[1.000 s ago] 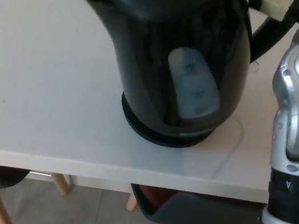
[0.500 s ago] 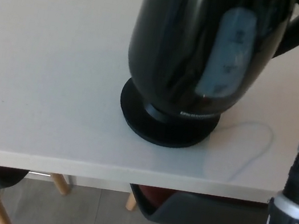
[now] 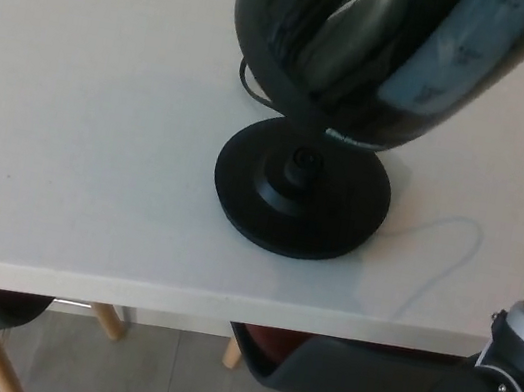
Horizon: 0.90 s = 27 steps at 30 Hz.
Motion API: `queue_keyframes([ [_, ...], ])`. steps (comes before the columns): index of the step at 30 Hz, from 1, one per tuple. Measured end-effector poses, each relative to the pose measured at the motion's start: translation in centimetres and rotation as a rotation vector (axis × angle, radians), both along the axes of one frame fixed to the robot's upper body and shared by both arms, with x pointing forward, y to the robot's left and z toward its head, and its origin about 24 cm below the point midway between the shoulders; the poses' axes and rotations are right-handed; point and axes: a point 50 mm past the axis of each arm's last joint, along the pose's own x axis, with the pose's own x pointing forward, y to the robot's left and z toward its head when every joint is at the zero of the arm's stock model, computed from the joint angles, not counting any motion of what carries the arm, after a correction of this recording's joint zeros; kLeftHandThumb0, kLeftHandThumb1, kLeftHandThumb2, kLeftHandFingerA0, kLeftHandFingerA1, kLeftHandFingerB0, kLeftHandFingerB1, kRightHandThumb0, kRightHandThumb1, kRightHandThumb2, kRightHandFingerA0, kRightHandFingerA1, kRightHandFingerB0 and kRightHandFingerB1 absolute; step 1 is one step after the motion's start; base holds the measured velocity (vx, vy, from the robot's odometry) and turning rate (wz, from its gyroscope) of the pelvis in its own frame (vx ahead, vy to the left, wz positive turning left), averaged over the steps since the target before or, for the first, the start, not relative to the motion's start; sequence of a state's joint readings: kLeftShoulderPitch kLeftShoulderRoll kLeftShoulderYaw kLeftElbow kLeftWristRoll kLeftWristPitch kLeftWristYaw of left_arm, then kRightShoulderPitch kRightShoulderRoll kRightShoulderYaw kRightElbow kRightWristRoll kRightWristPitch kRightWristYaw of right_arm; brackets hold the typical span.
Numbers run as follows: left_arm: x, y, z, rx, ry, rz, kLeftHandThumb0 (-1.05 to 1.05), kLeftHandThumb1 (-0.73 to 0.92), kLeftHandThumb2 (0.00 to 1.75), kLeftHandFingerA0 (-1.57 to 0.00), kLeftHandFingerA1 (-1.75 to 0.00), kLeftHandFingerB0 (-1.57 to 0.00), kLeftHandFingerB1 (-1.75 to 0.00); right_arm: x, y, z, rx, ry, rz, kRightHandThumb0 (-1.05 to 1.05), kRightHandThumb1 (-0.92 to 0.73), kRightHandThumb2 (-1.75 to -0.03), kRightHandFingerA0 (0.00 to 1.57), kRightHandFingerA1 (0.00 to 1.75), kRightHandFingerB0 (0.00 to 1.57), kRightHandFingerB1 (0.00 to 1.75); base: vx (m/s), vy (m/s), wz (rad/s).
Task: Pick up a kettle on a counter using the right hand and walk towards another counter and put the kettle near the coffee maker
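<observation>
1. Surface (image 3: pixel 82 124): pale, matte, fills most of the head view; front edge runs across the lower part of the frame.
2. Kettle (image 3: pixel 368 52): black, glossy, with a bluish water window. It is lifted clear of its base and tilted, hanging above and slightly behind the base at the top of the frame; its top and handle are cut off by the frame edge.
3. Kettle base (image 3: pixel 300 191): round black disc with a central connector, flat on the surface and uncovered.
4. Right arm (image 3: pixel 515 373): only a forearm segment shows at the lower right edge, to the right of the base and below the kettle.
5. Robot hand, right: out of frame, so its state cannot be told. Left robot hand: not visible.
6. Dark chair seats (image 3: pixel 333 371) on wooden legs sit below the surface edge.
</observation>
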<state>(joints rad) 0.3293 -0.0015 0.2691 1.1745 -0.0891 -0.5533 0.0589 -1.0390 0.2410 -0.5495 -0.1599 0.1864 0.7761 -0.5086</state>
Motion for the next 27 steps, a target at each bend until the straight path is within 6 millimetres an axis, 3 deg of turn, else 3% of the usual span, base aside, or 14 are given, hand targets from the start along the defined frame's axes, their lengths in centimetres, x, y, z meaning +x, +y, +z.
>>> queue_keyframes([
  [5,0.1,0.3,0.0,0.007,-0.002,0.013,-0.09,0.48,1.19,-1.57,-1.51,-1.36,-1.41,-1.4,0.1,0.9,0.014,-0.026,0.04,-0.28,-0.5,-1.35,1.05,1.75,0.69,1.75,0.0,0.0,0.0],
  [6,0.2,0.4,0.1,0.008,-0.005,0.015,-0.09,0.44,1.2,-1.57,-1.49,-1.33,-1.46,-1.6,0.1,1.1,0.012,-0.03,0.049,-0.27,-0.47,-1.35,1.04,1.75,0.72,1.68,0.0,0.0,0.0],
  [8,0.4,0.4,0.1,0.012,-0.014,0.016,-0.09,0.44,1.2,-1.57,-1.49,-1.33,-1.46,-2.1,0.3,1.4,0.004,-0.038,0.068,-0.27,-0.47,-1.35,1.04,1.75,0.72,1.68,0.0,0.0,0.0],
  [9,0.6,0.5,0.2,0.014,-0.02,0.017,-0.1,0.46,1.17,-1.57,-1.52,-1.34,-1.41,-2.4,0.4,1.6,-0.003,-0.042,0.082,-0.27,-0.53,-1.27,1.03,1.75,0.7,1.68,0.0,0.0,0.0],
  [12,0.9,0.6,0.2,0.017,-0.031,0.025,-0.08,0.45,1.17,-1.55,-1.52,-1.28,-1.48,-3.1,0.7,1.9,-0.025,-0.047,0.108,-0.26,-0.54,-1.29,1.02,1.75,0.68,1.68,0.0,0.0,0.0],
  [13,1.0,0.7,0.2,0.019,-0.036,0.031,-0.07,0.48,1.16,-1.57,-1.48,-1.35,-1.38,-3.4,0.9,2.0,-0.036,-0.05,0.123,-0.26,-0.54,-1.28,1.02,1.75,0.67,1.67,0.0,0.0,0.0],
  [16,1.3,0.9,0.3,0.022,-0.047,0.043,-0.07,0.48,1.16,-1.57,-1.48,-1.35,-1.38,-4.1,1.2,2.3,-0.06,-0.055,0.151,-0.26,-0.54,-1.28,1.02,1.75,0.67,1.67,0.0,0.0,0.0],
  [17,1.4,0.9,0.3,0.024,-0.05,0.047,-0.09,0.44,1.18,-1.57,-1.53,-1.38,-1.4,-4.3,1.3,2.3,-0.067,-0.056,0.159,-0.23,-0.49,-1.37,1.04,1.75,0.82,1.62,0.0,0.0,0.0],
  [18,1.5,1.0,0.3,0.026,-0.053,0.052,-0.09,0.44,1.18,-1.57,-1.53,-1.38,-1.4,-4.6,1.4,2.4,-0.078,-0.056,0.171,-0.23,-0.49,-1.37,1.04,1.75,0.82,1.62,0.0,0.0,0.0],
  [25,2.0,1.4,0.4,0.035,-0.068,0.066,-0.09,0.44,1.13,-1.57,-1.46,-1.39,-1.35,-6.0,2.9,0.1,-0.219,0.018,0.285,-0.23,-0.47,-1.4,1.04,1.75,0.81,1.62,0.0,0.0,0.0],
  [27,2.1,1.8,0.6,0.046,-0.074,0.068,-0.09,0.4,1.21,-1.55,-1.52,-1.31,-1.46,-6.4,3.5,-0.6,-0.252,0.034,0.332,-0.24,-0.38,-1.47,1.05,1.75,0.83,1.6,0.0,0.0,0.09],
])
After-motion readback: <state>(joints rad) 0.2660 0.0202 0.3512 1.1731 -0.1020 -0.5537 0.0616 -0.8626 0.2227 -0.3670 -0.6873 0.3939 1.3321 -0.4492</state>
